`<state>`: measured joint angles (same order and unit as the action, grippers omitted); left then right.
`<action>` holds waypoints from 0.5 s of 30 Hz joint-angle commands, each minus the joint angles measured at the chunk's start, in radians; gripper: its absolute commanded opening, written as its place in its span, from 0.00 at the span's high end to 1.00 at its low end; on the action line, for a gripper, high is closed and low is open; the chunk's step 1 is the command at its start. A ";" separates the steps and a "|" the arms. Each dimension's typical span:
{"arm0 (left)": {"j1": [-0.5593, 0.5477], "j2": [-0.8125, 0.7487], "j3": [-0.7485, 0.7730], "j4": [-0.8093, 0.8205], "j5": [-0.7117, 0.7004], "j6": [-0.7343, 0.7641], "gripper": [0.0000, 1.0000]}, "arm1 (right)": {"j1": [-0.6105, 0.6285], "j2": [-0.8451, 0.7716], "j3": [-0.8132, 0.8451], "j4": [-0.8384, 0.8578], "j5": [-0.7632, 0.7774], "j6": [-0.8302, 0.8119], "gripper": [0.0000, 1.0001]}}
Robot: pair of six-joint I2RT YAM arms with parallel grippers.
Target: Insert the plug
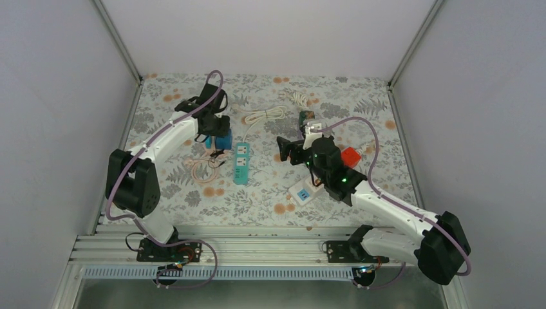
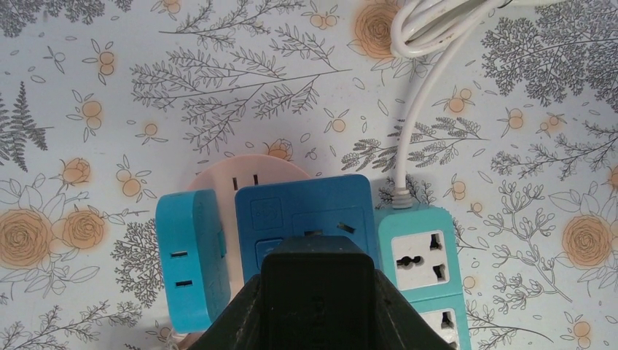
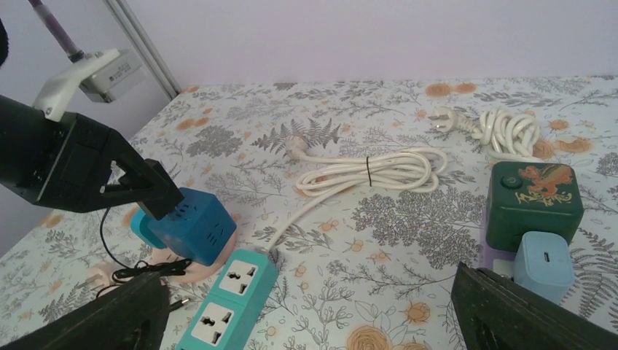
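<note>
"While the left gripper (image 3: 166, 205) sits pinched together against the blue cube (image 3: 200, 230), far left beside the teal strip (image 3: 233, 292), where's the right gripper (image 1: 285, 149)?"

"Right of centre, fingers spread wide, holding nothing."

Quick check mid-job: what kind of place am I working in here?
Likely a lab data-collection cell, not a home: blank panel walls on metal posts, arms bolted to an aluminium rail, and assorted power strips staged on a floral cloth.
</note>
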<state>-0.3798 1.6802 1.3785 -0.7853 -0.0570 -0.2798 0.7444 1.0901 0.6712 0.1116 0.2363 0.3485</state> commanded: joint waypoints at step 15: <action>-0.010 -0.034 -0.018 0.073 -0.058 0.013 0.92 | -0.014 0.038 -0.017 0.033 -0.020 0.018 0.01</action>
<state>-0.3870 1.6566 1.3823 -0.7567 -0.0731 -0.2768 0.7422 1.1240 0.6712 0.1116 0.2146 0.3489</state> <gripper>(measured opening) 0.264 0.994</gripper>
